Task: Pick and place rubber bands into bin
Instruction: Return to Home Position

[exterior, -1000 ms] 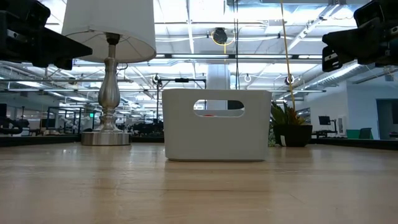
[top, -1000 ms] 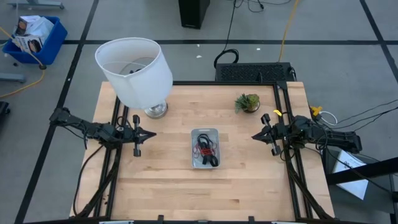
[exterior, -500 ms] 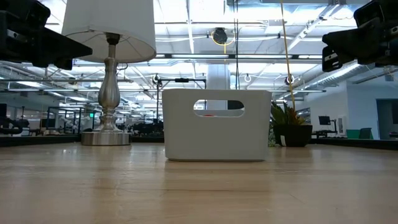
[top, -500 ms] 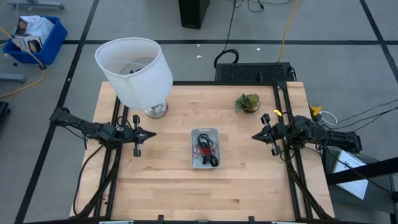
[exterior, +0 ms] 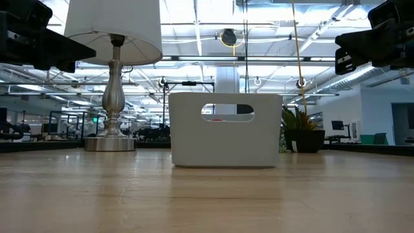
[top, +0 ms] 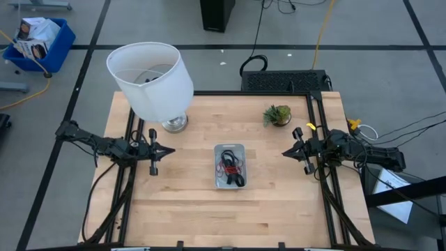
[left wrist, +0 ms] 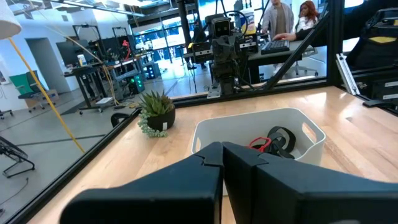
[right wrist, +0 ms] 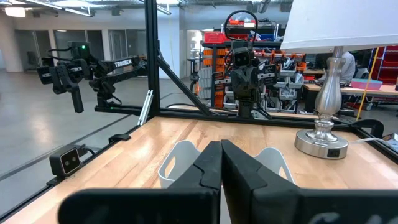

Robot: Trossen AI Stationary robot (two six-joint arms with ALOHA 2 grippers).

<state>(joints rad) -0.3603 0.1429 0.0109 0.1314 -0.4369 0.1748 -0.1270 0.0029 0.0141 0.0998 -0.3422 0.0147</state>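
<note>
Nothing has moved since the earlier frames: both arms and every object sit exactly where they were. The left gripper (top: 169, 149) hangs over the left edge of the table (top: 279, 209), its fingers pressed together and holding nothing. The right gripper (top: 284, 153) mirrors it on the right edge, also closed and empty.

Between them, at mid-table, stands the bin (top: 217, 167), its long axis running near to far. The rubber bands (top: 231, 169) lie tangled inside it, black loops with a red one among them. I can find no band outside the bin, so I judge the picking done and the arms already drawn back.

Each set of jaws points inward at the bin from well apart. The right one looks a shade nearer, though I would not lean on that. If a stray band turned up, either arm could reach it.
</note>
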